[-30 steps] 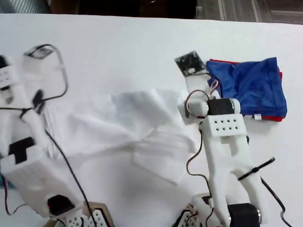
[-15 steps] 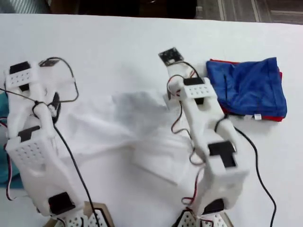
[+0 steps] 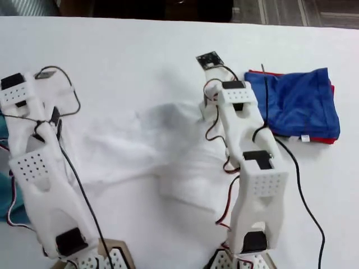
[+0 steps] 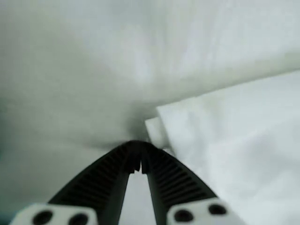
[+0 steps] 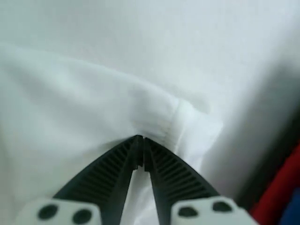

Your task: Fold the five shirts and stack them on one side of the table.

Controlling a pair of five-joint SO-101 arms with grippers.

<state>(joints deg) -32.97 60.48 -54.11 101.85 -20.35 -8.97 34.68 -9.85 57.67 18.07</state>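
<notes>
A white shirt point(image 3: 140, 148) lies crumpled across the middle of the white table point(image 3: 129, 50). My left gripper point(image 3: 53, 122) sits at its left edge. In the left wrist view that gripper point(image 4: 137, 149) is shut, with a corner of the shirt point(image 4: 225, 154) right at its tips. My right gripper point(image 3: 208, 109) is at the shirt's far right corner. The right wrist view shows it point(image 5: 140, 140) shut on a hemmed fold of the white shirt point(image 5: 84, 108). A folded blue shirt point(image 3: 297, 101) rests on a red shirt point(image 3: 322, 140) at the right.
Teal cloth point(image 3: 12, 207) shows at the table's left edge beside the left arm. The right arm's cables point(image 3: 224, 168) hang over the white shirt. The red and blue stack point(image 5: 283, 187) lies close to the right gripper. Bare table stretches along the far side.
The right arm has swung left, away from the blue stack, to the shirt's far right corner, which now casts a shadow. The left arm has shifted at the shirt's left edge.
</notes>
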